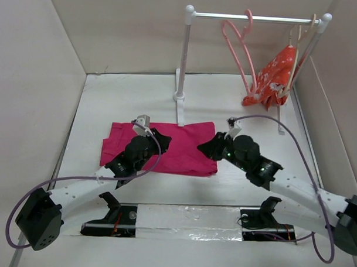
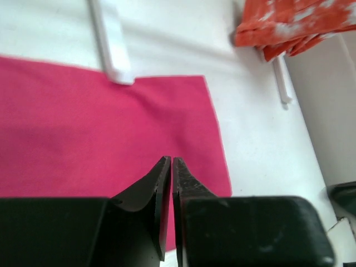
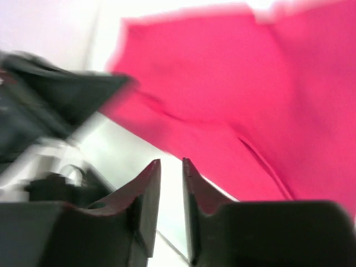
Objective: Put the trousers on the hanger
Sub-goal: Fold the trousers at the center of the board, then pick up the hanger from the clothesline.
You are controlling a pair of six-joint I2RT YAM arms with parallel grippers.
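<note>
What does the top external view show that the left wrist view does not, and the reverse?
Only top external: the thin salmon-pink plastic hanger, hooked on the metal rail. Only left wrist: the left fingers nearly closed, close up. Both: the magenta-pink fabric trousers, the orange-red flowered garment, the white rack foot.

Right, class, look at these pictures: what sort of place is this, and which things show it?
Probably a robot test bench, not a home: two robot arms bolted to a white table, plain board walls boxing it in, and a small clothes rail with a pink hanger.
</note>
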